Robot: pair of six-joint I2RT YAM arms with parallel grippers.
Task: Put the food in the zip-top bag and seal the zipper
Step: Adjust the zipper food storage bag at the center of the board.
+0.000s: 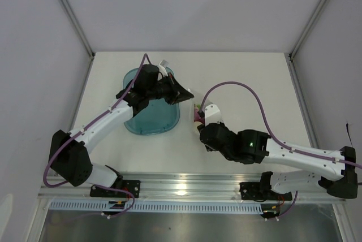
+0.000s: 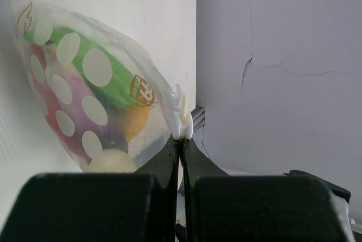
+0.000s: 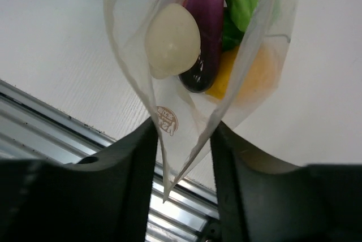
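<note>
The zip-top bag is held off the counter between the 2 arms, near the middle of the top view, with the teal tub lying at its 9 o'clock. The left pincer is brought in from the bag's 10 o'clock, and its fingers are seen pressed together on a thin edge of the bag, so that edge is clamped with no gap left. The right pincer is placed at the bag's 6 o'clock in the top view. In its own wrist view a narrowing, folded end of the bag is seen between the 2 fingers, which are met by the plastic on both sides, and the bag is not yet gripped there. The food is seen inside the bag. In the left wrist view the light green pod is shown at 12 o'clock in the bag, and the red chili is set along the side at 9 o'clock. The purple piece is packed near the middle, the yellow-orange piece lies at 4 o'clock, and the white ball sits at 6 o'clock. Whether the zipper is pressed shut cannot be told from these views.
</note>
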